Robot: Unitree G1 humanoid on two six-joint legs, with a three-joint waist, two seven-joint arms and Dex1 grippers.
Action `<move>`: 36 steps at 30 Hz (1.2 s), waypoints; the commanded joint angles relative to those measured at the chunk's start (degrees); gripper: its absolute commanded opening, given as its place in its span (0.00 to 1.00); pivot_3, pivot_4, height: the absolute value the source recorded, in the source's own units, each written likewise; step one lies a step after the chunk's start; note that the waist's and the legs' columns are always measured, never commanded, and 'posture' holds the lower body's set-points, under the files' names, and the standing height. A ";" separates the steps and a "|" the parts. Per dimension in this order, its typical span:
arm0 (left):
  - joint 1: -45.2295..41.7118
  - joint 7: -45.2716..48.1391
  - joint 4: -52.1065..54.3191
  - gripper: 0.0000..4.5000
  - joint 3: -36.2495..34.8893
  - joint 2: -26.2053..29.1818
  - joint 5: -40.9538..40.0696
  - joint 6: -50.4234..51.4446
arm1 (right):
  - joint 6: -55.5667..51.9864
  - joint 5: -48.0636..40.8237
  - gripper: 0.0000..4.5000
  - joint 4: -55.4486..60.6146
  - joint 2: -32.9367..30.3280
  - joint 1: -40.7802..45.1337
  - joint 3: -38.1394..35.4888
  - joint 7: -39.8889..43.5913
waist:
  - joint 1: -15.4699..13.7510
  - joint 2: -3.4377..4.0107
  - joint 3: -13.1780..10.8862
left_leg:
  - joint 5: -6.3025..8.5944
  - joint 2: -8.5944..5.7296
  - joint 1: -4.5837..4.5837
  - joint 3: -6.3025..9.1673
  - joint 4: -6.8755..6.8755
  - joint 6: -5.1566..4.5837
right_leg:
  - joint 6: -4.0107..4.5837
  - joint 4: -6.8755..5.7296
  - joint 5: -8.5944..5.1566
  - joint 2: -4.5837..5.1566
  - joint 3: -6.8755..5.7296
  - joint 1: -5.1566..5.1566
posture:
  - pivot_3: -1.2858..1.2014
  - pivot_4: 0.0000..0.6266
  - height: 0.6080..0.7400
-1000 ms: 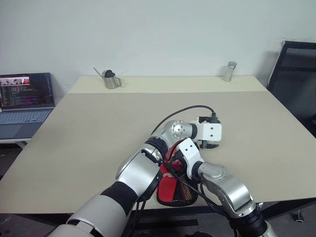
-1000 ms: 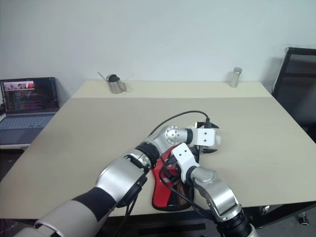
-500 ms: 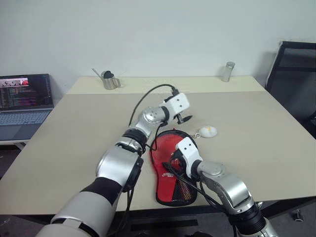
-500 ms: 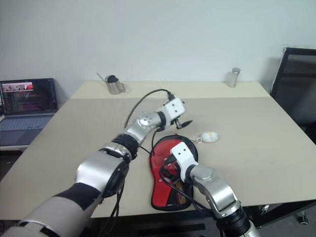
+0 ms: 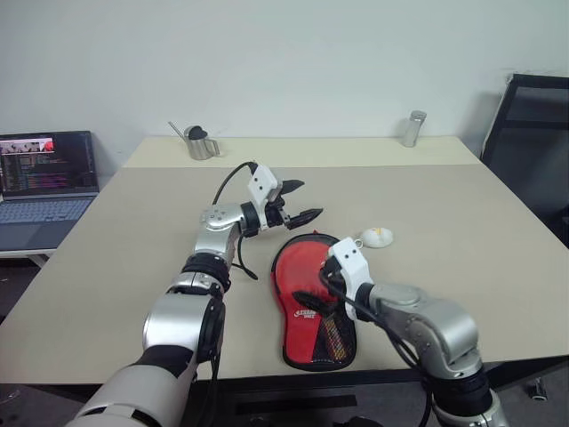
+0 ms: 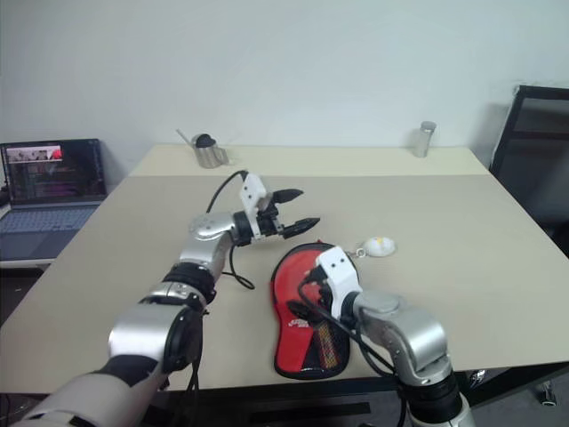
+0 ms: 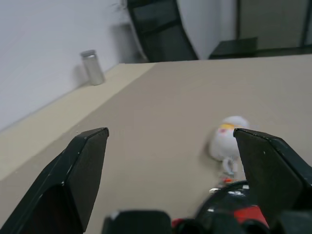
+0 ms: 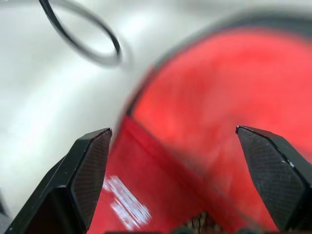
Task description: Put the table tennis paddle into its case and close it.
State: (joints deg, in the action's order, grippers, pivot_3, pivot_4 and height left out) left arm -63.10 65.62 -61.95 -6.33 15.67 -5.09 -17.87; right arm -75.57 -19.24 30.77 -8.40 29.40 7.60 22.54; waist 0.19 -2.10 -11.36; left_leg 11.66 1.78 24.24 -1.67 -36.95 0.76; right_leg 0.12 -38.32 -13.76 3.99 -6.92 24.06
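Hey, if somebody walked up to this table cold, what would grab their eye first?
The red and black table tennis paddle case lying at the table's near edge, with the open right gripper just over it. Next, the open left gripper raised behind it, and a small white tag beside the case.

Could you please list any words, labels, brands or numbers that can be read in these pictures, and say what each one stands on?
None can be read.
White print on the red table tennis paddle case: too small and blurred to read.
Lines of text on the laptop screen: too small to read.
Zipper pull tag by the case: no legible marking.
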 commanded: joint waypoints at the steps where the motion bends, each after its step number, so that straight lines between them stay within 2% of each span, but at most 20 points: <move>1: 3.14 4.99 8.19 0.99 1.74 1.15 -2.35 3.94 | -3.45 -5.40 1.00 6.32 -3.53 3.23 -5.38 3.58 | -0.01 0.00 0.00 | 0.00 0.00 0.00 0.00 0.00 0.00 | 0.00 0.00 0.00 0.00 0.00 0.00 | 0.52 0.24 1.00; 4: 5.83 5.61 11.42 0.99 3.49 1.49 -1.88 5.38 | -5.08 -9.34 1.00 8.31 -8.58 5.60 -8.99 6.96 | -0.05 0.00 0.00 | 0.00 -0.01 0.00 0.02 0.00 0.00 | 0.00 0.00 0.00 0.00 0.02 0.00 | 0.52 0.24 1.00; 9: 8.23 3.98 12.19 0.99 6.89 0.88 0.50 4.01 | 1.43 -11.94 1.00 6.27 -23.97 6.34 -9.19 15.81 | -0.17 0.00 -0.01 | 0.00 -0.03 0.03 0.02 -0.01 0.00 | 0.00 0.07 0.00 0.01 0.01 -0.05 | 0.52 0.24 1.00; 13: 9.65 1.95 10.86 0.99 9.91 0.04 3.06 1.83 | 15.04 -5.35 1.00 -1.12 -34.34 5.96 -3.38 20.47 | -0.22 0.00 -0.01 | 0.00 -0.09 0.04 -0.07 0.01 -0.01 | -0.01 0.14 0.00 0.01 0.02 -0.05 | 0.52 0.24 1.00; 17: 9.79 0.67 9.46 0.99 11.38 -0.91 3.67 1.75 | 32.76 6.14 1.00 -14.82 -39.34 8.88 4.81 23.23 | -0.10 -0.02 -0.02 | 0.00 -0.11 0.06 -0.16 0.01 -0.01 | -0.04 0.16 0.02 0.00 0.00 -0.04 | 0.52 0.24 1.00; 22: 9.42 -0.21 7.72 0.99 12.21 -0.99 4.08 1.15 | 55.64 19.65 1.00 -34.49 -38.51 13.84 13.48 25.69 | -0.08 -0.04 -0.03 | 0.00 -0.13 0.04 -0.25 0.01 -0.01 | -0.08 0.16 0.04 -0.10 -0.03 0.01 | 0.52 0.24 1.00; 26: 9.67 -0.55 7.98 0.99 12.25 -1.17 3.67 1.58 | 66.60 25.46 1.00 -47.70 -35.18 18.28 16.06 26.25 | -0.12 -0.04 -0.03 | 0.00 -0.12 0.07 -0.28 0.01 0.00 | -0.09 0.17 0.05 -0.10 -0.03 0.02 | 0.52 0.24 1.00; 36: 12.24 -0.53 11.76 0.99 12.98 -1.58 3.25 2.70 | 82.40 35.86 1.00 -82.80 -25.73 31.65 18.50 23.94 | -0.10 -0.02 -0.04 | -0.02 -0.09 0.06 -0.34 0.00 0.02 | -0.07 0.16 0.09 -0.08 0.00 0.02 | 0.52 0.24 1.00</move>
State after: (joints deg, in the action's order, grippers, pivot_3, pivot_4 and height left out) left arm -51.00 65.39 -52.79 6.49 14.39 -1.11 -15.16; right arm 4.31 15.18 -49.14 -34.19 58.93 26.18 47.26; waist 0.09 -2.13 -11.40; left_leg 11.64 1.70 24.30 -2.00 -36.95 0.78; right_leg 0.06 -38.16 -13.66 3.92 -6.92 24.08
